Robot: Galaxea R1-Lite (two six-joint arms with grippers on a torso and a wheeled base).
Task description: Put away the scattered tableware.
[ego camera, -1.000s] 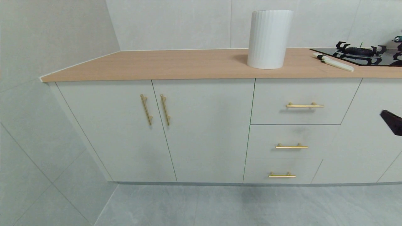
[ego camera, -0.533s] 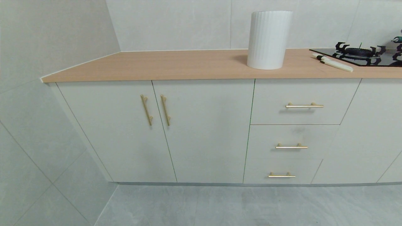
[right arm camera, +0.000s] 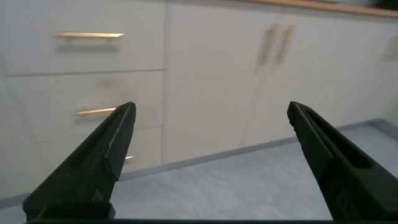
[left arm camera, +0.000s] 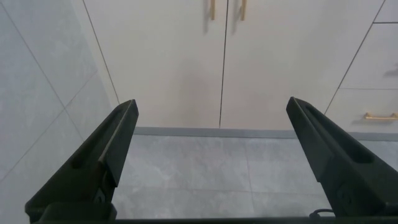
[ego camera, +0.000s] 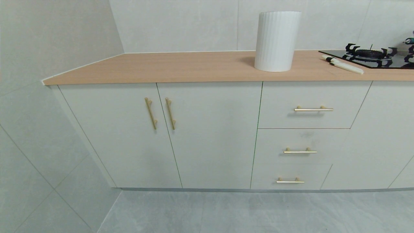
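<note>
One long run of white floor cabinets [ego camera: 210, 136] is spread across the middle of the head view. It is capped by a light brown wooden countertop [ego camera: 161, 68] that runs from the left-hand corner to the right edge. Three white drawers with gold bar handles [ego camera: 307, 97] are stacked right of centre. A tall white ribbed cylindrical container [ego camera: 276, 40] is stood on the counter at upper centre-right, and a black glass gas hob [ego camera: 368, 60] is set in at the upper right corner. Just beside the hob's near edge, two pale slender utensils [ego camera: 344, 65] are laid flat on the wood, apart from the container; these are taken to be the scattered tableware.

The left gripper [left arm camera: 211, 107] is held with its dark fingers spread wide and nothing between them, above the floor before the cabinet doors. The right gripper [right arm camera: 211, 109] is likewise spread and empty, faced toward the drawers.

The utensils are judged light, stiff and smooth, so slipping is likely. A crosswise hold at mid-shaft is advised, since little clearance is left beneath them.

Whether they are knives or spoons cannot be made out; a dark band is carried near one end. The hob is cut off by the frame, and the container's inside is hidden.
</note>
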